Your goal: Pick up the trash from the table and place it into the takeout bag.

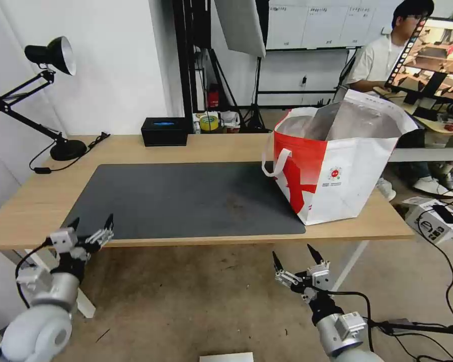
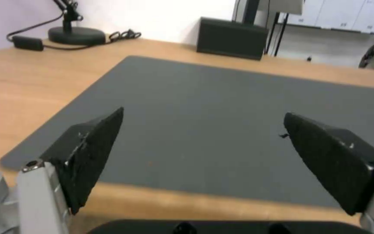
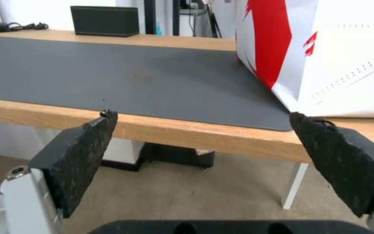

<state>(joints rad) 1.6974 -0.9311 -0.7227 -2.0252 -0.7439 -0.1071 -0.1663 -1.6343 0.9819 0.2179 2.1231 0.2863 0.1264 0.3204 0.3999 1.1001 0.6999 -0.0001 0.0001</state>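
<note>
The takeout bag stands upright and open on the right end of the table, its silver lining showing; its red-and-white side fills the right wrist view's corner. The dark grey mat is bare, and the trash is out of view. My left gripper hangs open at the table's front left edge, its fingers spread over the mat. Below the front edge, in front of the bag, my right gripper is open with nothing in it.
A black box with a blue mark sits at the table's back edge. A black desk lamp stands at the back left corner with its cable. A person sits at a desk behind the bag. Cables lie on the floor at right.
</note>
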